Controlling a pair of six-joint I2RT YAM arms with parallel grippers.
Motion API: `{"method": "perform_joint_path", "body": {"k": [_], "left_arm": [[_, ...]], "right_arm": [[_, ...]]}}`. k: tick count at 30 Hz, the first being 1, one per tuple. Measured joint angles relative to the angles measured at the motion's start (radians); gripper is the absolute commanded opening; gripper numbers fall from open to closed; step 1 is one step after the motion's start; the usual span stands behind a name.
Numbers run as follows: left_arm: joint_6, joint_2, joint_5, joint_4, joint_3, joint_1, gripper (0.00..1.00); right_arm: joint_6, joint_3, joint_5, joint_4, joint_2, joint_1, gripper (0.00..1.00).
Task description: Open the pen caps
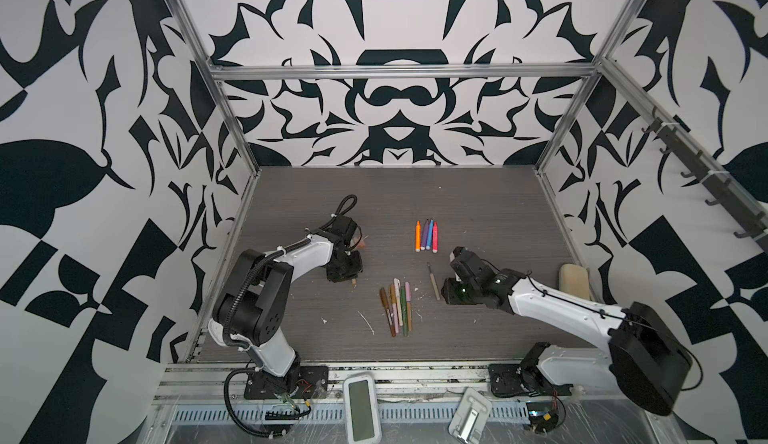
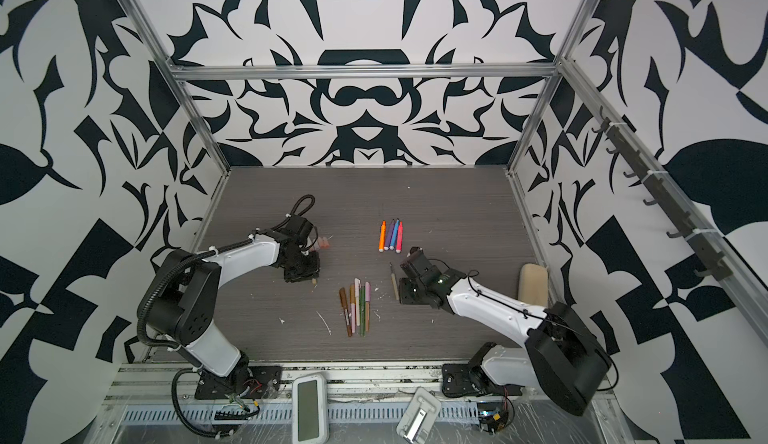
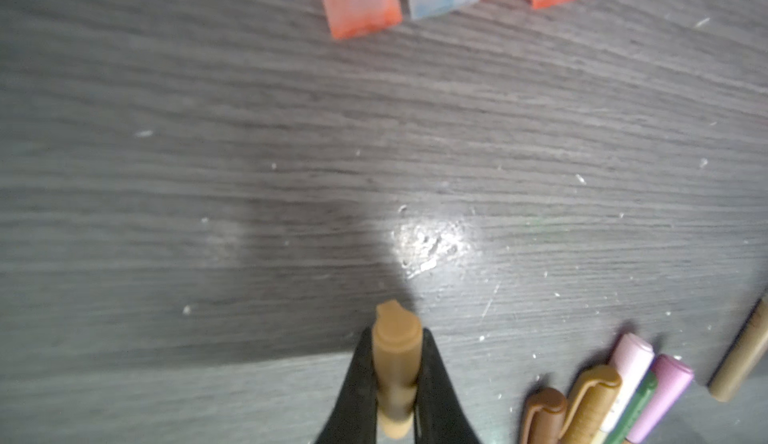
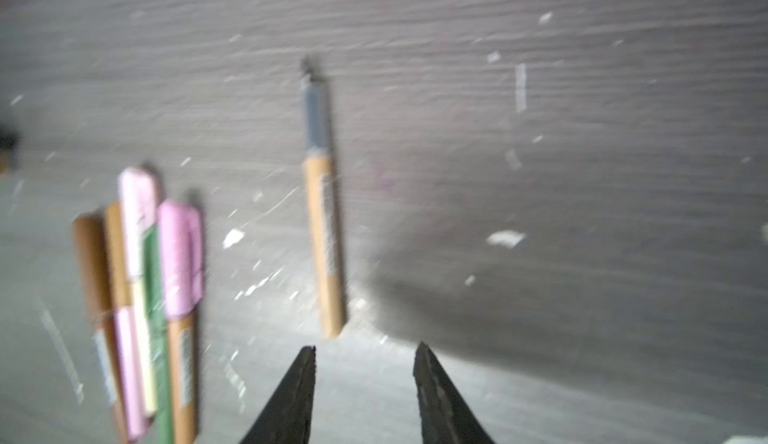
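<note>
Left claw [image 3: 397,331] grips a tan cap [image 3: 395,363] between its two fingers; the cap's clip end sticks out past the tips, over the grey table [image 3: 166,171]. Right claw [image 4: 365,346] stands open with nothing between its fingers. A bare tan pen [image 4: 324,246] lies flat on the table just beyond the right claw's tips, dark nib end pointing away. A bundle of capped pens [image 1: 397,309] lies side by side between the two arms, towards the front. Four bright pens [image 1: 426,236] lie in a tight row farther back. Translucent reddish caps [image 3: 361,1] rest together on the table beyond the left claw.
</note>
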Motion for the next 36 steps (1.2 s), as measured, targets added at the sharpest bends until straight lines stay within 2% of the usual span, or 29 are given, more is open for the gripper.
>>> {"method": "perform_joint_path", "body": {"k": [2,6,11,15,24,28,35,36], "left_arm": [[0.005,0.0,-0.002,-0.002,0.004,0.0,0.32],[0.009,-0.006,-0.003,-0.007,0.006,0.0,0.36],[0.009,-0.069,-0.002,-0.027,0.006,-0.002,0.37],[0.008,-0.174,0.002,-0.038,0.006,-0.002,0.38],[0.002,-0.365,0.055,-0.037,-0.049,-0.002,0.37],[-0.003,-0.407,0.075,-0.035,-0.078,-0.002,0.37],[-0.003,-0.415,0.09,-0.032,-0.079,-0.002,0.37],[-0.005,-0.415,0.094,-0.032,-0.079,-0.002,0.37]], "right_arm": [[0.045,-0.008,0.021,0.0,-0.021,0.088,0.37],[0.134,-0.008,0.058,0.015,0.014,0.254,0.35],[0.198,0.034,0.089,0.024,0.163,0.359,0.35],[0.215,0.103,0.109,0.026,0.259,0.386,0.35],[0.225,0.201,0.128,0.029,0.34,0.398,0.34],[0.229,0.24,0.157,-0.008,0.386,0.399,0.23],[0.256,0.282,0.208,-0.087,0.438,0.401,0.2],[0.257,0.285,0.211,-0.095,0.439,0.403,0.11]]}}
